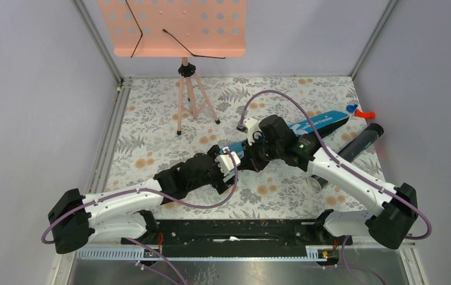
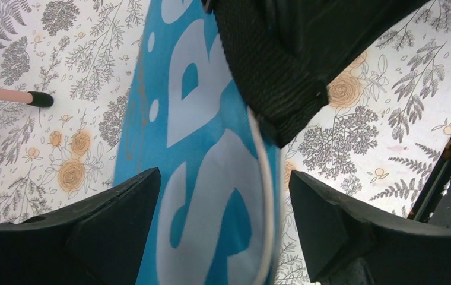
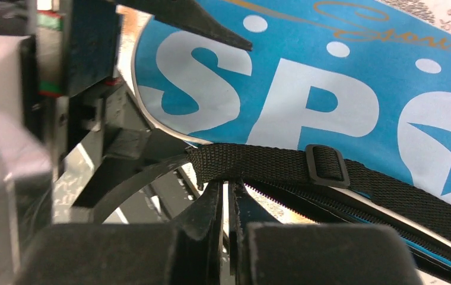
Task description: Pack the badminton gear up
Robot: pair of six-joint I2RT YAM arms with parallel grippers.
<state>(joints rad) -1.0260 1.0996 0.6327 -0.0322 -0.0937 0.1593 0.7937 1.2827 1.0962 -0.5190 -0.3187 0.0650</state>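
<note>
Blue fabric racket bag with white "SPORT" lettering (image 1: 321, 123) slants up diagonally from the floral-print table (image 1: 146, 130), centre-right, its near end under both grippers. Right gripper (image 3: 223, 187): fingers almost closed, pinching the bag's black woven strap (image 3: 259, 163). Left gripper (image 2: 223, 178): fingers spread wide, straddling the bag. Long black tube (image 1: 362, 139) lies just right of the bag. Peach perforated music stand (image 1: 175, 27) stands at the back.
</note>
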